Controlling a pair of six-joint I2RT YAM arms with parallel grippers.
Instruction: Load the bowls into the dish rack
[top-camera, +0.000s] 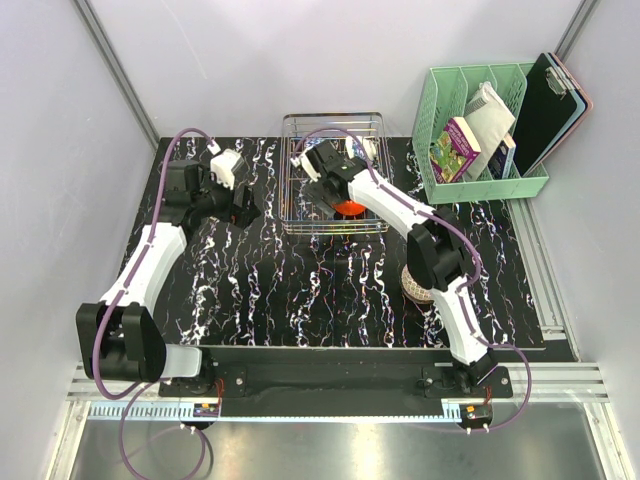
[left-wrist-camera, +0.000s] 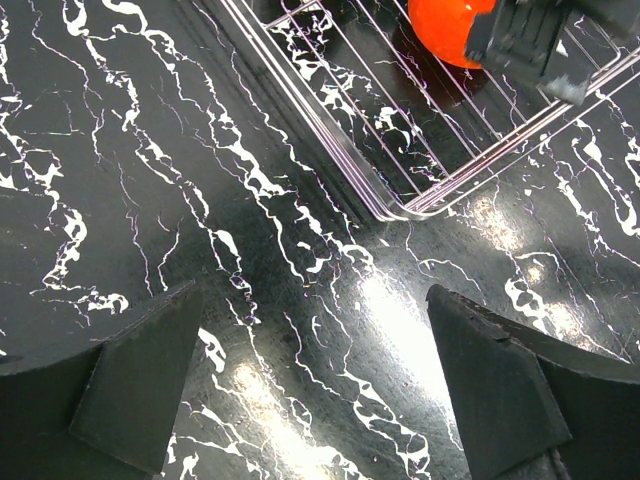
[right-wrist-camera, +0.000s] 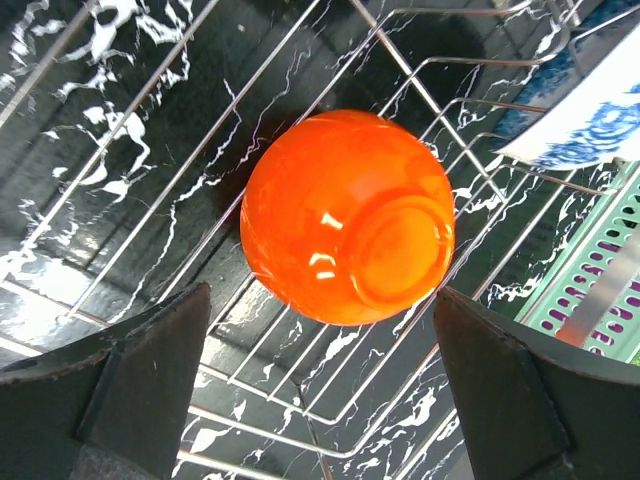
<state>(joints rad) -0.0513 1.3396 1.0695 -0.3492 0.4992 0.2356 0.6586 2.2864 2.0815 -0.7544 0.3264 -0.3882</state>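
Currently, orange-red bowl (right-wrist-camera: 345, 215) lies tipped in dish rack (top-camera: 287, 175), foot ring up. Right gripper (right-wrist-camera: 320, 330) hovers over it, jaws apart; left gripper (left-wrist-camera: 312, 300) likewise spread above tabletop (left-wrist-camera: 150, 150) beside rack corner. Probably glazed ceramic: rigid, slick, chippable. Best purchase likely across rim, not rounded belly

A: Top view?
B: Looking steeply down from high behind the near edge, taking in the whole table (top-camera: 300, 290).
A: Wrist views?
B: Left: hanging close, facing down at tabletop beside the rack (left-wrist-camera: 390, 213) corner. Right: angled down into the rack, even nearer.
A: Overlapping anywhere?
B: Catching the same orange bowl (left-wrist-camera: 440, 30), all three.
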